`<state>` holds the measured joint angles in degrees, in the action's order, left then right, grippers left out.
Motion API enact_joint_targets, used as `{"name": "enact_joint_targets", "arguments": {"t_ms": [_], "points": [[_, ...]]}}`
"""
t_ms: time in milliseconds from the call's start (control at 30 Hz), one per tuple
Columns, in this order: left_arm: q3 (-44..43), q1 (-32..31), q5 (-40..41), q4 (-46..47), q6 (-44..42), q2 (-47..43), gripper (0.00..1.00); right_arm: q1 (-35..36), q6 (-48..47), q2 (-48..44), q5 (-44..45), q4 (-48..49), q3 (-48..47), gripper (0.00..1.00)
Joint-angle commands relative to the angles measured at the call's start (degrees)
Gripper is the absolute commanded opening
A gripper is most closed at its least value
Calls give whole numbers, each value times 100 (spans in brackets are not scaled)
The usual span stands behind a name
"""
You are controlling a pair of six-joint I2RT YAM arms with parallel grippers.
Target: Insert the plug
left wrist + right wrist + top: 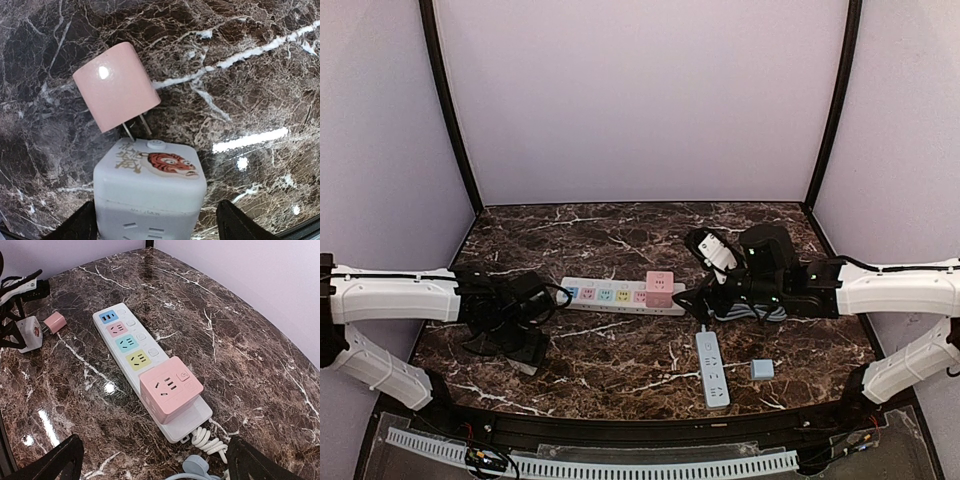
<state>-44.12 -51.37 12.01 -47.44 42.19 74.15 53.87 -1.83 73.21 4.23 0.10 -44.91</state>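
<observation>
A small pink plug (116,85) lies on the marble, its two prongs pointing at a white cube adapter with a tiger face (150,190). My left gripper (155,227) is open and straddles that white cube. One finger sits close to the cube's left side; the other stands apart on the right. The top view shows the left gripper (525,340) left of the white power strip (610,295). A pink cube socket (170,387) sits on the strip's near end. My right gripper (155,467) hangs open over the strip's cord end, holding nothing.
A second white strip (712,368) and a small blue cube (761,369) lie near the front edge. A coiled white cord (207,440) and a blue-grey plug (195,467) lie under the right gripper. Purple walls close in the back and sides.
</observation>
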Motion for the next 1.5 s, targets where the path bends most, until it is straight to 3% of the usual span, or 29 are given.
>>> {"name": "enact_joint_targets", "arguments": {"t_ms": [0, 167, 633, 1167, 1467], "points": [[50, 90, -250, 156, -266, 118, 78, 71, -2, -27, -48, 148, 113, 99], [20, 119, -376, 210, -357, 109, 71, 80, -2, 11, -98, 148, 106, 99], [165, 120, -599, 325, -282, 228, 71, 85, -2, 71, -121, 141, 78, 99], [222, 116, -192, 795, -321, -413, 31, 88, 303, 194, -20, 130, -127, 99], [114, -287, 429, 1742, -459, -697, 23, 88, 713, 154, -396, -162, -512, 99]]}}
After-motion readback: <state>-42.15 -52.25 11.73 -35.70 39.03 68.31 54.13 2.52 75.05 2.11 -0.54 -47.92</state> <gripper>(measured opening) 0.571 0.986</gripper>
